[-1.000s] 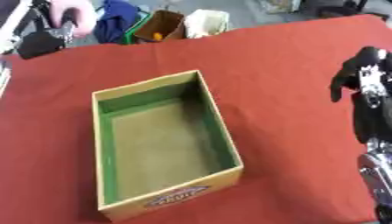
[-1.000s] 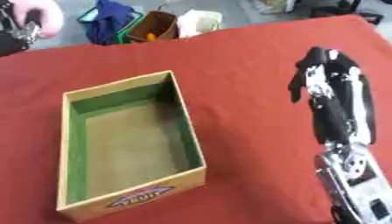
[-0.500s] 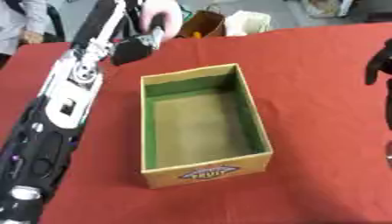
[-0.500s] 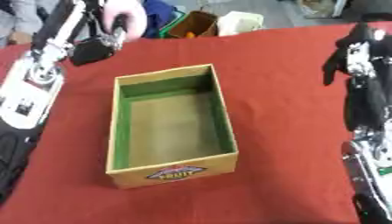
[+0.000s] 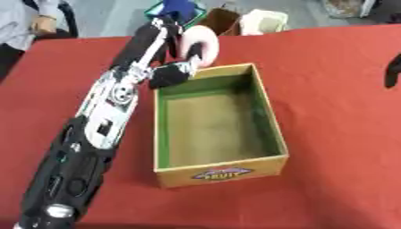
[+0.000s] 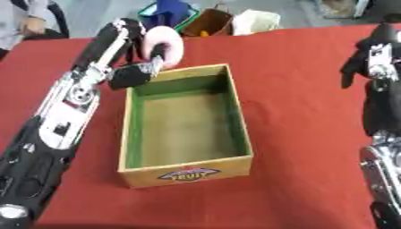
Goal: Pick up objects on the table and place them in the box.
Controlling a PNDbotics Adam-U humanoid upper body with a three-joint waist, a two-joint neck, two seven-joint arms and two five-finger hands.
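Left arm (image 5: 106, 120) reaches in from the lower left, stretched diagonally over the red table (image 5: 329, 89) toward the far left corner of the box. Left hand (image 6: 137, 74) sits right at that corner, fingers curled round a pink and white roundish thing (image 6: 164, 42) — soft-looking, can't tell what exactly. It's held up above the table, just over/behind the far rim of the box, not inside yet.

Box (image 5: 215, 125): open cardboard, green inner walls, brownish floor, label w/ lettering on the near outer wall (unreadable). Stands roughly mid-table, long axis running away from the robot, slightly askew. Nothing seen lying in it.

Right hand (image 6: 374, 53) is up at the right edge, well apart from the box, over bare red cloth. Dark, fingers pointing forward and somewhat upward; whether they're curled or straight — can't tell. Nothing visible in it. In the left eye view only a dark sliver of it shows at the right edge.

Beyond the far table edge: blue bag (image 5: 176, 9), brown bag (image 6: 210, 22), pale bag (image 5: 262, 21), all off the table on the floor side.
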